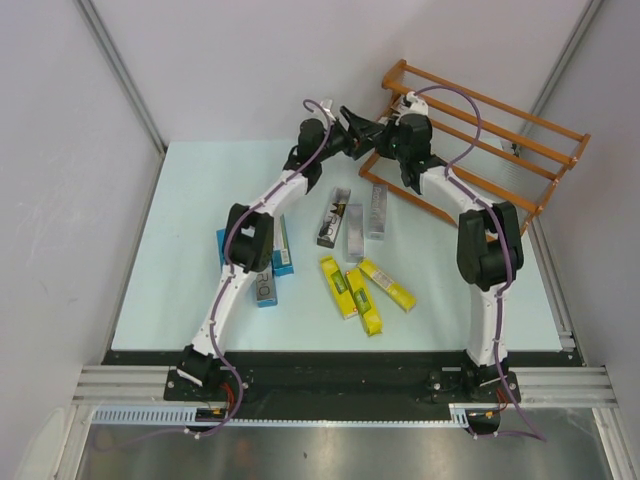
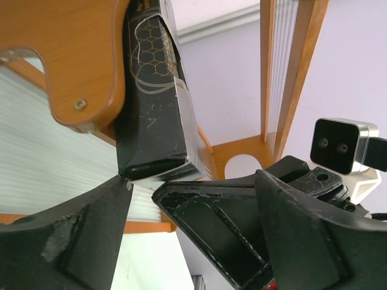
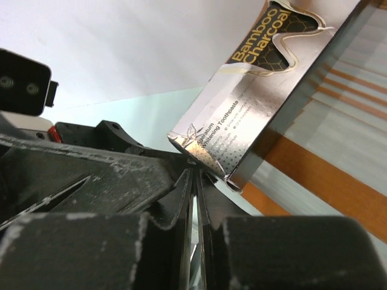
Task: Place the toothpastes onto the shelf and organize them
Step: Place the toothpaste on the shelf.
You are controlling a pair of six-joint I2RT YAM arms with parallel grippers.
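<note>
A silver-and-black "Bamboo Charcoal" toothpaste carton point(image 3: 260, 90) leans on the rails of the orange-brown shelf point(image 1: 490, 130), beside its side frame point(image 2: 78, 60). My left gripper point(image 2: 142, 187) is open, and the carton's dark near end point(image 2: 154, 163) sits just past its fingertips. My right gripper point(image 3: 195, 166) is shut, its tips against the carton's crumpled lower corner. Both grippers meet at the shelf's left end, the left gripper point(image 1: 352, 120) beside the right gripper point(image 1: 375, 133). On the table lie three silver cartons point(image 1: 354, 232), three yellow ones point(image 1: 363, 300) and blue ones point(image 1: 283, 250).
The left arm's links pass over the blue cartons. The right arm's camera housing point(image 2: 341, 145) shows close to the left fingers. Grey walls stand on both sides of the pale table point(image 1: 180, 250); the shelf fills its far right corner.
</note>
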